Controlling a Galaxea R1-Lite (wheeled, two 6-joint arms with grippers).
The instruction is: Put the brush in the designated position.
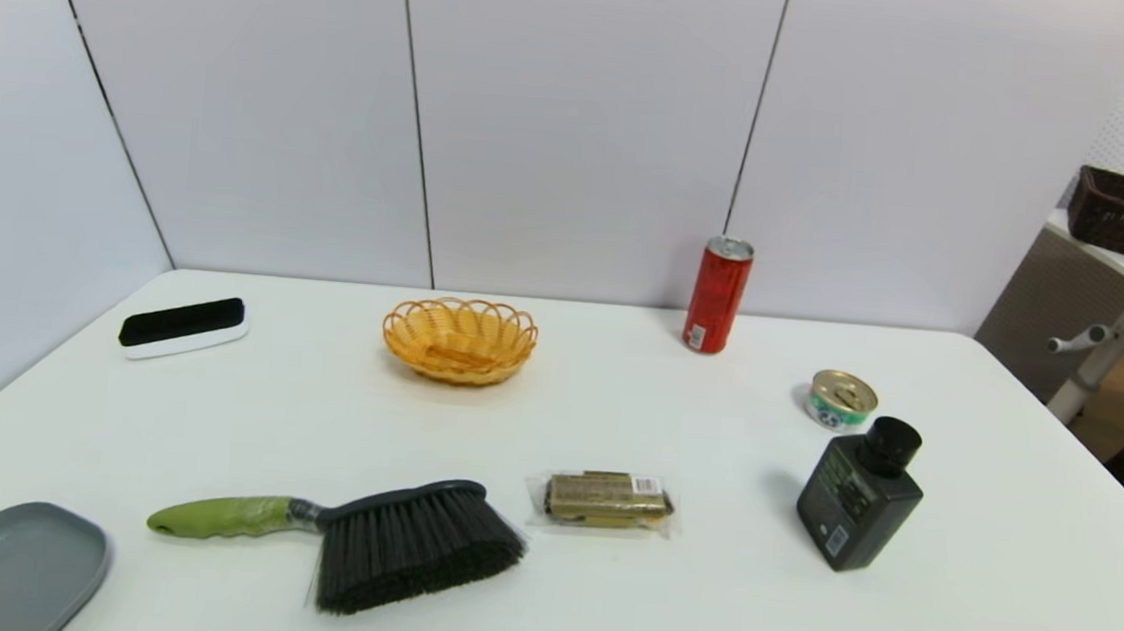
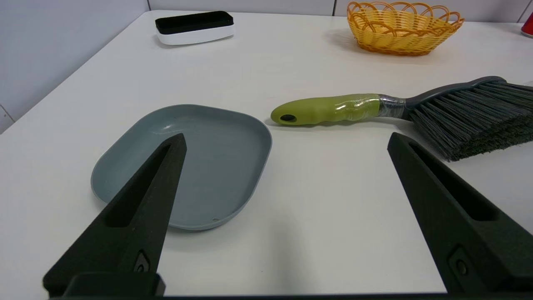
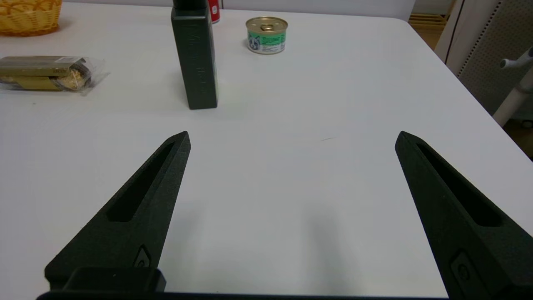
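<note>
The brush (image 1: 374,538) lies flat on the near left part of the table (image 1: 599,609), its green handle pointing left toward the grey tray (image 1: 0,572) at the near left corner, bristles fanned to the right; handle tip and tray sit near each other but apart. Just right of the bristles lies a wrapped packet (image 1: 605,500). Farther back stand a basket (image 1: 459,339), a can (image 1: 718,294), a tin (image 1: 841,400), a dark bottle (image 1: 859,494) and a white block (image 1: 183,326). The left gripper (image 2: 287,141) hovers with its fingers spread wide, empty, near the tray. The right gripper (image 3: 291,139) hangs likewise spread and empty over bare table near the bottle.
</note>
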